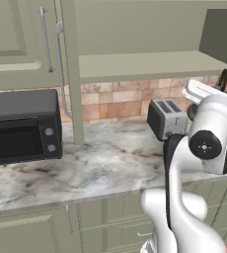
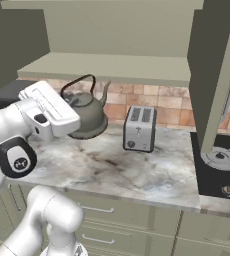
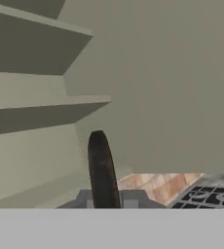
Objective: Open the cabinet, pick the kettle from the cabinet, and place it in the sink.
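The grey kettle [image 2: 89, 116] hangs just below the open cabinet's pale shelf [image 2: 112, 67], over the back of the marble counter [image 2: 112, 165]. My gripper [image 2: 67, 99] is shut on its thin dark arched handle. In the hand view that handle [image 3: 102, 170] rises between my fingertips, gripper [image 3: 109, 200], with the cabinet's inside behind it. From the left base view a dark arc of the kettle [image 1: 223, 79] peeks past my white hand; its body is hidden. Both cabinet doors stand swung open, the left door [image 1: 68, 74] edge-on. The sink is out of view.
A silver toaster [image 2: 139, 129] stands on the counter just right of the kettle. A black microwave [image 1: 21, 126] sits at the left. A black stove top [image 2: 219, 165] lies at the right under the open right door [image 2: 217, 75]. Low green cupboards run beneath the counter.
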Robot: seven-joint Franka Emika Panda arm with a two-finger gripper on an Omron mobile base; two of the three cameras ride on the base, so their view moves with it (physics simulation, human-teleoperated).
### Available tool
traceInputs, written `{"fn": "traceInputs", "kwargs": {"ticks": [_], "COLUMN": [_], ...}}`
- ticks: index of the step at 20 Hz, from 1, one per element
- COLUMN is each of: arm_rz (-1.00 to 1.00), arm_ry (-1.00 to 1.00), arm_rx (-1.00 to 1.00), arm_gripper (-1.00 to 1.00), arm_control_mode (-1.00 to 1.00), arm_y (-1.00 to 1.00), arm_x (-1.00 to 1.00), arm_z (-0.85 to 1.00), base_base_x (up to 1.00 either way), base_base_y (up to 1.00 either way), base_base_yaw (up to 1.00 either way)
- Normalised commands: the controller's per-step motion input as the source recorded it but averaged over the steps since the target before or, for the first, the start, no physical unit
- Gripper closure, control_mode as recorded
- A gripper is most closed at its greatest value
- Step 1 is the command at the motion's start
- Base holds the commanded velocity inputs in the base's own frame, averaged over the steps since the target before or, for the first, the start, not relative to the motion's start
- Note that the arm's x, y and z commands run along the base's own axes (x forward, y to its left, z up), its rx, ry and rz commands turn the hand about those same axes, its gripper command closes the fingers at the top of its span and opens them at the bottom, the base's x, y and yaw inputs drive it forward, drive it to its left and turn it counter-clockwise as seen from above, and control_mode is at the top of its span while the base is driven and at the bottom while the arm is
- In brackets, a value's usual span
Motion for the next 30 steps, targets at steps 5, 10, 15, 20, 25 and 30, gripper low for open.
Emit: {"fn": "traceInputs", "kwargs": {"ticks": [5, 10, 15, 20, 25, 30], "arm_rz": [-0.04, -0.02, 0.00, 0.00, 0.00, 0.04], "arm_ry": [-0.02, -0.03, -0.06, -0.01, -0.08, -0.25], "arm_rx": [0.00, 0.00, 0.00, 0.00, -0.02, -0.03], "arm_gripper": [1.00, 1.00, 1.00, 1.00, 1.00, 1.00], "arm_control_mode": [-1.00, -1.00, -1.00, -1.00, -1.00, -1.00], "arm_y": [0.02, -0.01, 0.00, 0.00, 0.00, -0.04], "arm_x": [-0.33, -0.36, -0.08, 0.06, 0.16, 0.04], "arm_z": [-0.25, -0.34, -0.59, -0.71, -0.73, -0.63], "base_base_x": [0.00, 0.00, 0.00, 0.00, 0.00, 0.00], "base_base_y": [0.00, 0.00, 0.00, 0.00, 0.00, 0.00], "base_base_yaw": [0.00, 0.00, 0.00, 0.00, 0.00, 0.00]}}
